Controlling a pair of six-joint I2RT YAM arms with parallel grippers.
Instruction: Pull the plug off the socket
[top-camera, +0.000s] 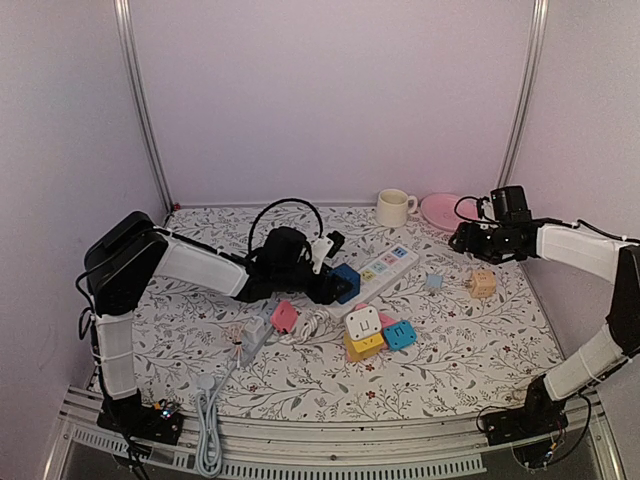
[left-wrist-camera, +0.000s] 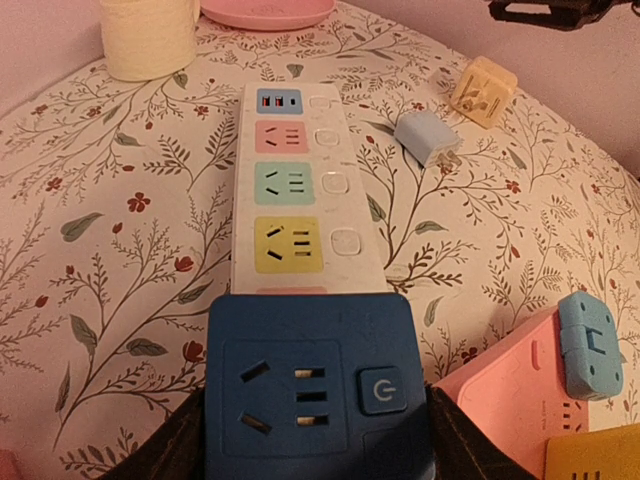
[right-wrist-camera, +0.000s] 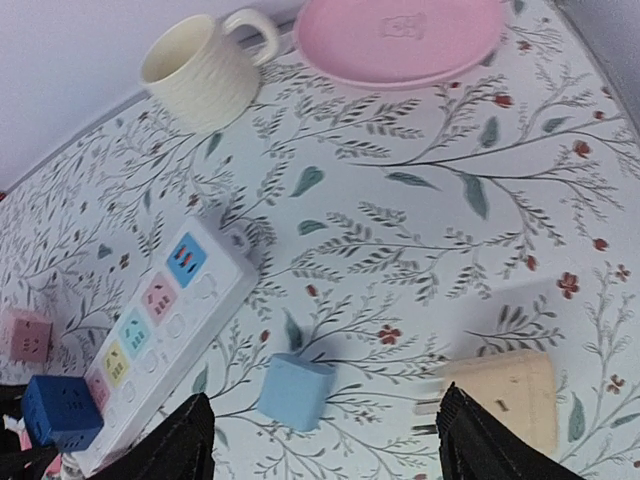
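Blue cube-shaped plastic plug (left-wrist-camera: 310, 385) sits pinched between the dark fingers of the left gripper (left-wrist-camera: 315, 420), one pad against each side face, at the near end of the long white power strip with pastel sockets (left-wrist-camera: 345, 150). Whether its pins have left the strip cannot be told. The pull should probably go straight off the strip's face without rocking sideways, since the light strip has nothing holding it down and may lift too. The right gripper (right-wrist-camera: 325, 440) hovers well apart, jaws spread and empty, above a small pale-blue plug (right-wrist-camera: 295, 392) and a beige plug (right-wrist-camera: 505, 395) on the floral tablecloth (right-wrist-camera: 400, 250). Pressing the strip's far end with it would likely help.
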